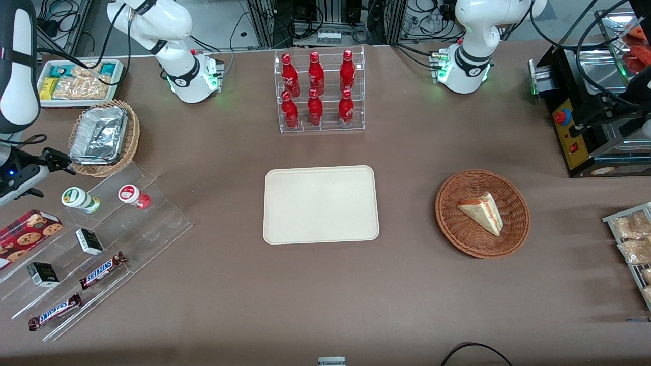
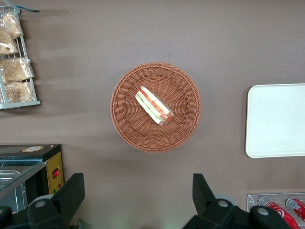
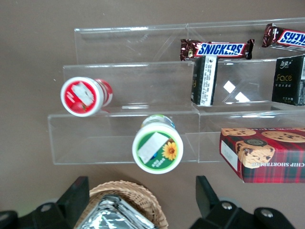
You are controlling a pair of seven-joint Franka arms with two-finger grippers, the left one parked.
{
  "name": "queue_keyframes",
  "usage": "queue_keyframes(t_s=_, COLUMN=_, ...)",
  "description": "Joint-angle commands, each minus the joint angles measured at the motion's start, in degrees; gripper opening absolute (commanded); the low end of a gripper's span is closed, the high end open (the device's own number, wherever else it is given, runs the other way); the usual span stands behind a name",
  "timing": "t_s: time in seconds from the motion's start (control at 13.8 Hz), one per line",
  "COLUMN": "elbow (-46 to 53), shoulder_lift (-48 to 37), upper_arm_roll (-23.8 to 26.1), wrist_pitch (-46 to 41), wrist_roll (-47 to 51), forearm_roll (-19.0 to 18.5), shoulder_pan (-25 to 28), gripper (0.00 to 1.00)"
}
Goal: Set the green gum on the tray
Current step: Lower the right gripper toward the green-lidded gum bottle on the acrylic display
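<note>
The green gum (image 1: 80,199) (image 3: 158,149) is a small white bottle with a green-ringed lid, standing on a step of a clear acrylic stand (image 1: 152,223). A similar red-lidded bottle (image 1: 134,195) (image 3: 83,96) stands beside it. My gripper (image 1: 46,173) (image 3: 140,200) hovers open at the working arm's end of the table, above the edge of a wicker basket, a short way from the gum and holding nothing. The cream-beige tray (image 1: 321,204) (image 2: 276,119) lies bare at the table's middle.
A wicker basket with a foil tray (image 1: 104,137) (image 3: 124,210) sits under my gripper. The stand also carries Snickers bars (image 1: 101,270), small black boxes (image 1: 89,241) and a cookie box (image 3: 264,152). A rack of red bottles (image 1: 319,91) and a sandwich basket (image 1: 482,213) stand elsewhere.
</note>
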Motion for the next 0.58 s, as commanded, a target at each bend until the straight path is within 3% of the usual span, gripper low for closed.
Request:
queue_keyframes(t_s=0.0, elbow=-1.8, shoulder_lift=0.7, upper_arm_roll=0.2, wrist_pitch=4.1, wrist_roll=-2.4, forearm_roll=1.2, shoulder_pan=-1.0, gripper=0.99)
queue_keyframes(t_s=0.51, elbow=-1.8, shoulder_lift=5.1, upper_arm_roll=0.3, wrist_pitch=9.0, wrist_roll=-2.3, forearm_roll=3.4, shoulder_pan=-0.6, gripper=0.99)
